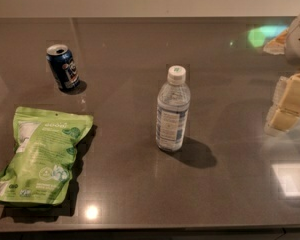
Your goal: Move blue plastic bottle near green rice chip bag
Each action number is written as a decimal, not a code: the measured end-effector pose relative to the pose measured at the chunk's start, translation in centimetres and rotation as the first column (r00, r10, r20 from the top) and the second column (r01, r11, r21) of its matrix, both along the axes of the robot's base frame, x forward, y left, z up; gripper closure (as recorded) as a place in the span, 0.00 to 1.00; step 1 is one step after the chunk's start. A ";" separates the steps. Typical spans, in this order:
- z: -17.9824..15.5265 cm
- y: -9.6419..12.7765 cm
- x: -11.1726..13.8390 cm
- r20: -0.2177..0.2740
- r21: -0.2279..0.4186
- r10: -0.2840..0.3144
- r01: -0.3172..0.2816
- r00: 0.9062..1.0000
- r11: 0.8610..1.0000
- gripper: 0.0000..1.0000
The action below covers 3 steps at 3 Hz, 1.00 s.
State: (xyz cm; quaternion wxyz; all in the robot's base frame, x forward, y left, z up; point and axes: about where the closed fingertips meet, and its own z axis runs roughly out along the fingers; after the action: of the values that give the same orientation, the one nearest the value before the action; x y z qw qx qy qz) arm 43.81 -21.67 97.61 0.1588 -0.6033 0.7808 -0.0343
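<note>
While the blue plastic bottle (173, 111) stands upright near the middle of the dark counter (140, 199), well apart from the green rice chip bag (40, 156) at the near left, we judge the task as barely begun, if begun at all. The bag lies flat with its top toward the far side, and only bare counter lies between it and the bottle. A dark-blue soda can (63, 68) stands at the far left, leaning a little, beyond the bag and off the straight line between the two. Our gripper (287, 106) hangs at the right edge of view, to the right of the bottle and not touching it, with a stretch of counter between them. It has no hold on the bottle, and the claw is set wide. So none of the work shows as done: the bottle is neither grasped nor lifted, and it sits nowhere near the bag. What is left, in our reading, is the whole run. We must bring the gripper across to the bottle, close on its body below the cap, carry it leftward, and set it down upright just beside the bag without shoving the pouch. The bottle is tall and narrow, so we expect it to topple if caught too high.
</note>
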 end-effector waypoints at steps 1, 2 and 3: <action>0.1 0.1 0.0 0.007 0.005 0.002 -0.002 1.000 1.000 0.00; 0.1 1.0 0.2 0.015 0.052 0.017 -0.018 1.000 0.999 0.00; -0.2 2.8 0.5 0.028 0.139 0.043 -0.047 0.999 0.989 0.00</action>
State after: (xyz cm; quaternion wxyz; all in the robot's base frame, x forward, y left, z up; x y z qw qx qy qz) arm 44.31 -18.89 97.44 0.2108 -0.6079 0.7654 0.0164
